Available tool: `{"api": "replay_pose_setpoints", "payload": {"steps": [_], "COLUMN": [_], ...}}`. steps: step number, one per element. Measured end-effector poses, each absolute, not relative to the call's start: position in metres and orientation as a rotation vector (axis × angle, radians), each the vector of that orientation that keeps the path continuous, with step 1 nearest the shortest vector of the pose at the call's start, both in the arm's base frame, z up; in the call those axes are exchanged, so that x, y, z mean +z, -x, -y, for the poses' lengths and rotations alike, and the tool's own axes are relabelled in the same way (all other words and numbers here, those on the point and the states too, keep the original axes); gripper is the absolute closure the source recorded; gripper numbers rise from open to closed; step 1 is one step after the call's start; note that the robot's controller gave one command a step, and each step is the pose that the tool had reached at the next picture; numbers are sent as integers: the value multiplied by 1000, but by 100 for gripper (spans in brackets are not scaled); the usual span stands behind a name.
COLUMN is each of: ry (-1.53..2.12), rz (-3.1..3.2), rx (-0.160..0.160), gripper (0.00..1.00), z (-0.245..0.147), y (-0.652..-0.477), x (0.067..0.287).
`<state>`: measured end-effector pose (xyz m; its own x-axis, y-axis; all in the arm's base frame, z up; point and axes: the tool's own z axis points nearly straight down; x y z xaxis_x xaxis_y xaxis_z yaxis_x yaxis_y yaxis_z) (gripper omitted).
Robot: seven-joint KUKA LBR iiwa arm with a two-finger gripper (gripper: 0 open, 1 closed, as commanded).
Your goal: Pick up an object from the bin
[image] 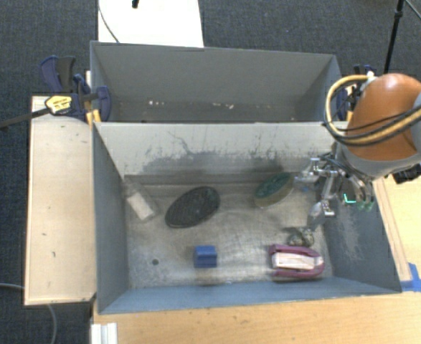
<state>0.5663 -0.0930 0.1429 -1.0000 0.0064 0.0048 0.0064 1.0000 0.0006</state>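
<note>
Currently the gripper (303,235) hangs low on the right side of the bin (217,77), just above a pink-and-white stapler-like thing (296,262) by the near wall. I cannot tell if the jaws are released or clenched. I judge this target suits because it lies apart from the green pad (273,189) and the blue block (205,256).

Gripper (303,237) is seen low at the right side of the bin (110,213), just above a pink-and-white stapler-like object (296,262) lying near the front wall. A green oval item (273,188) is located further back. A dark oval disc (192,206), beige block (140,207) and blue cube (206,256) are spread out to the left.
</note>
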Motion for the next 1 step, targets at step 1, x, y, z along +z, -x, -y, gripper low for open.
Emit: {"api": "replay_pose_setpoints", "payload": {"steps": [1], "ry": [-393], "rz": [3135], "rx": [3], "gripper": [0], "z": [97], "y": [-511], "x": [91]}}
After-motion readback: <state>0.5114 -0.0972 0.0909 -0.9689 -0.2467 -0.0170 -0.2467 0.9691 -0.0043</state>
